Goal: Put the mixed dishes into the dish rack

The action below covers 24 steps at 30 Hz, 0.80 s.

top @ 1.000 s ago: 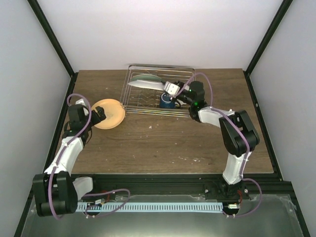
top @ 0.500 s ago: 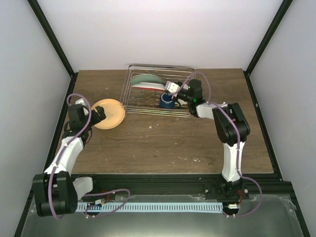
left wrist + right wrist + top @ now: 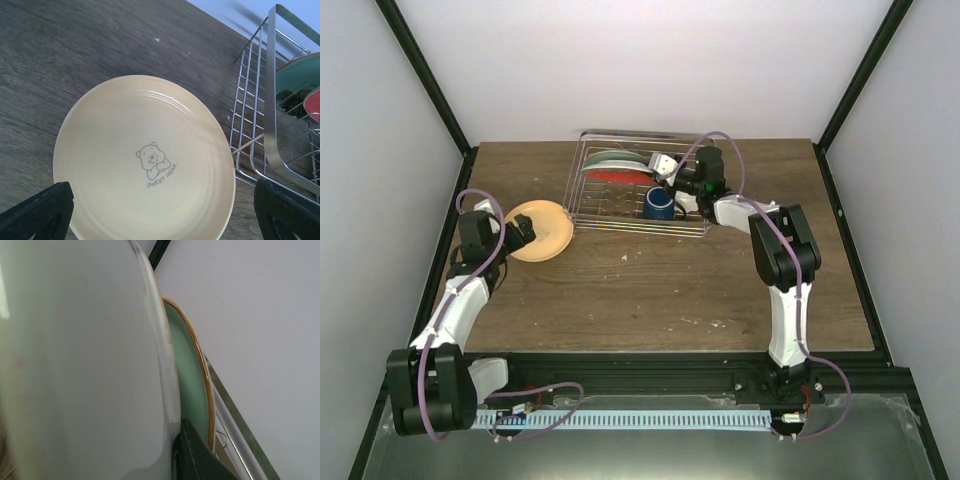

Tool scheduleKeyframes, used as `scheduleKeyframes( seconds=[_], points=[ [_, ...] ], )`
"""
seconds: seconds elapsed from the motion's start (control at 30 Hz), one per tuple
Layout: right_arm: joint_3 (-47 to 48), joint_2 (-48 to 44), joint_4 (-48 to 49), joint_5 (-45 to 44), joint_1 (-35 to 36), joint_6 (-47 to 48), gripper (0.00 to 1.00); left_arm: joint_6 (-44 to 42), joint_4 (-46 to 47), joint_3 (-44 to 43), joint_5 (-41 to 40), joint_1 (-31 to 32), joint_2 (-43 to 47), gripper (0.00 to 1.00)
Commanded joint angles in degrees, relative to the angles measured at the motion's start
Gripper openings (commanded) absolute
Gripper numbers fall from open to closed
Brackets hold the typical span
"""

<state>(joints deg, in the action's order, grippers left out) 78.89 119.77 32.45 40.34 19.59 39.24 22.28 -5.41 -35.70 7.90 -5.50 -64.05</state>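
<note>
Standing more upright than a second ago, pale-green plate (image 3: pixel 612 158) occupies back of dish rack (image 3: pixel 620 227), right gripper (image 3: pixel 665 166) right at it, grip unclear; we count it nearly loaded; left gripper (image 3: pixel 162 192) gapes empty over yellow plate (image 3: pixel 145 125)

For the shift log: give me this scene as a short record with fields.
Rack: dish rack, far middle of the table
In rack: red plate, teal dish, dark blue mug
On table: yellow plate, flat, left of the rack
Left tool: open, above the yellow plate
Right tool: at the rack, pale-green plate against one finger; grip unclear
</note>
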Motion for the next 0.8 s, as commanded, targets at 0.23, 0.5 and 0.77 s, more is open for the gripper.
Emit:
scheduleKeyframes(
  seconds=[0.23,0.5,0.77],
  points=[
    [5.58,0.76,-0.18,-2.11,2.03,0.31,0.06,0.04,1.47,0.95,-0.08,-0.15,-0.75,1.0],
    [3.68,-0.21,-1.37,-4.87,3.99,2.84,0.19,-0.05,0.91,1.39,-0.08,-0.13,0.04,1.0],
    [-0.71,-4.35,-2.48,-6.32,4.71,4.57,0.46,0.56,0.33,2.81,-0.78,-0.14,1.21,1.0]
  ],
)
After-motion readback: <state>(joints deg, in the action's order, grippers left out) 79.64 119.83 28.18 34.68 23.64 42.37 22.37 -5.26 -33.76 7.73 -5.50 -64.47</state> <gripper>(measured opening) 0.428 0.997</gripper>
